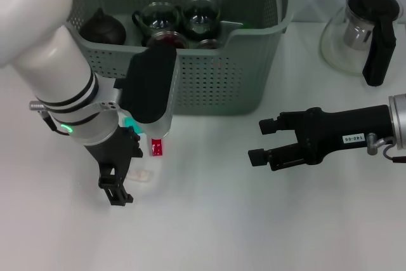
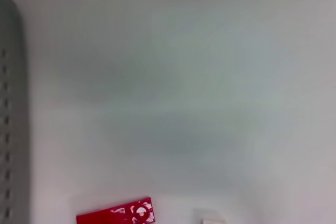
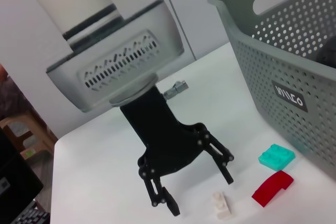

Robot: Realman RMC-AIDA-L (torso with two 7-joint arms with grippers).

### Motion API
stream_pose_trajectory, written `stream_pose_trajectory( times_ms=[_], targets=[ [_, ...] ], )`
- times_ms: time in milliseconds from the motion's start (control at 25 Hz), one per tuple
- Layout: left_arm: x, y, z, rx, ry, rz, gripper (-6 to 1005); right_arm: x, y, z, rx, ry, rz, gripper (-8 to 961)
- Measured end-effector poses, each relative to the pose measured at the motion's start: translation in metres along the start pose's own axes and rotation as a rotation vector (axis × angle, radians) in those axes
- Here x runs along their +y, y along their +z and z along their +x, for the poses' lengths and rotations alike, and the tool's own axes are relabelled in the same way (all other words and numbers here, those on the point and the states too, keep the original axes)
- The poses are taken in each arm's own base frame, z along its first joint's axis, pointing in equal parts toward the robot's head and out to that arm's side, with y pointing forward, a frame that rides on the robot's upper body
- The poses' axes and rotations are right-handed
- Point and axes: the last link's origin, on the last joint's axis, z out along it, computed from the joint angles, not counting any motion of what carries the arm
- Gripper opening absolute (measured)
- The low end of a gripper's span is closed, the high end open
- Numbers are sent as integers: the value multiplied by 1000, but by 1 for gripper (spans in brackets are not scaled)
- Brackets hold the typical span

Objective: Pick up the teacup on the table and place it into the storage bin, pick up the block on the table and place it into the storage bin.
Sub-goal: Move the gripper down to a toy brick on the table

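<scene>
Overhead, we are hovering our left hand (image 1: pixel 118 185), fingers spread and empty, above a white block (image 3: pixel 221 204) on the desk (image 1: pixel 209 220) before the storage bin (image 1: pixel 209 80), already holding teacups (image 1: pixel 202 17). The head and right wrist views are showing a teal block (image 3: pixel 276 157) beside the red one (image 3: pixel 272 188). Our right hand (image 1: pixel 259 140) is waiting open, well apart.

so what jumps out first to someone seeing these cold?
The grey-green storage bin at the back of the table, already holding glass teacups and a dark teapot. In front of it, the left tool hangs open over a small white block, with a red block and a teal block lying by the bin's wall. The right tool hovers open to the right, near a glass pitcher.
</scene>
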Motion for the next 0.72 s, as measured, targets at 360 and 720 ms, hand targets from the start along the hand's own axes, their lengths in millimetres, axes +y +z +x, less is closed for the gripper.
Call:
stream_pose_trajectory(
  times_ms=[360, 720],
  targets=[
    [-7, 11, 1, 0, 9, 17, 808, 0, 0, 0, 0, 4, 0, 946],
    [-7, 16, 1, -2, 17, 16, 563, 0, 0, 1, 0, 5, 1, 946]
  ],
)
